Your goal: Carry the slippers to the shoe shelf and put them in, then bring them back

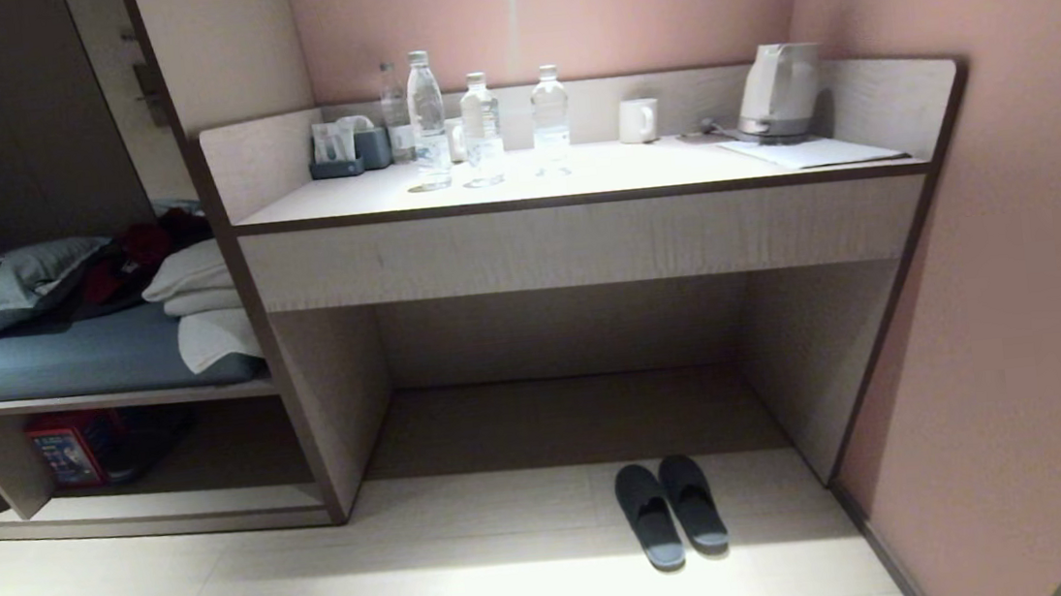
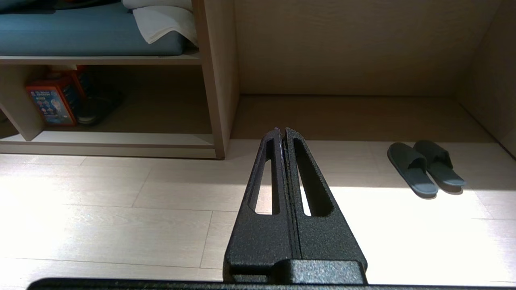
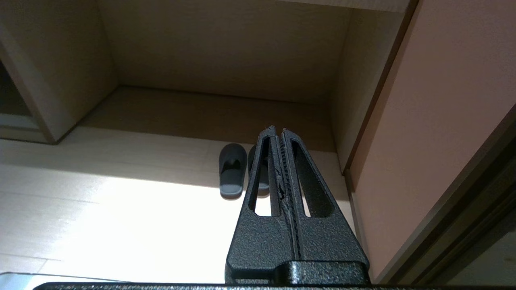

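- The slippers [image 1: 670, 510] lie side by side on the pale floor [image 1: 325, 590], touching or nearly so, toes pointing toward the recess under the surface [image 1: 577, 177], just outside its shadowed opening and nearer its right wall.
- In the right wrist view the right-hand slipper of the pair is largely hidden behind the right pincer [image 3: 277, 129]; only the other slipper [image 3: 232, 169] shows whole.
- The right pincer hangs above the floor, well apart from the slippers, its fingers pressed together and holding nothing.
- The left pincer [image 2: 281, 131] is likewise closed and empty, above bare floor, the slippers [image 2: 425, 167] off to its side.
- Neither arm shows in the head view.
- The shoe shelf [image 1: 171, 508] sits low to the left of the recess; its left end is cut off, and a red box [image 1: 63, 450] with a dark item beside it, hard to make out, sits inside.
- On the surface stand water bottles [image 1: 480, 128], a mug [image 1: 638, 120] and a kettle [image 1: 778, 89].
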